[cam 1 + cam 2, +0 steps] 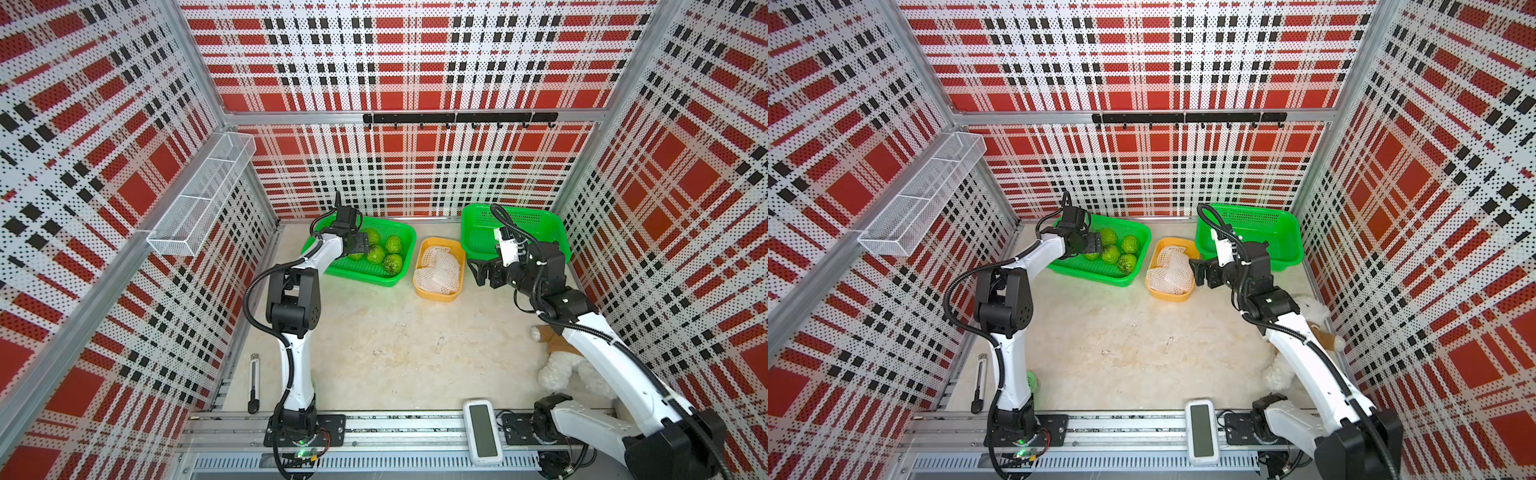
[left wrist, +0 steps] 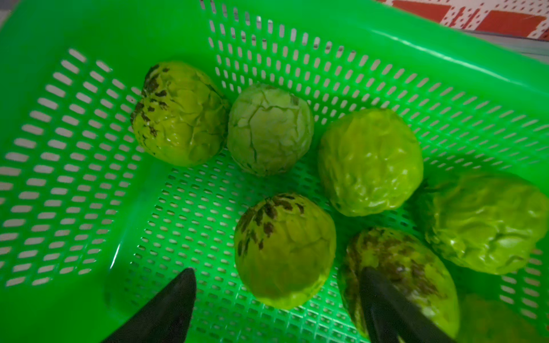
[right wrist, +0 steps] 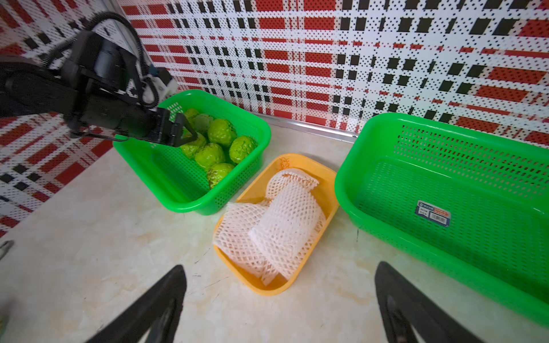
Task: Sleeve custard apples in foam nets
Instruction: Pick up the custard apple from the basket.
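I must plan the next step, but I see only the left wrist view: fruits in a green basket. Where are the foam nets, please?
Observer: The foam nets lie in a yellow tray on the table, between the fruit basket and a second green basket.
Operator: Is this second basket empty?
Observer: It holds no fruit; only a label sticks to its floor.
Operator: And where is the right gripper?
Observer: The right gripper hangs open above the table beside the yellow tray, holding nothing.
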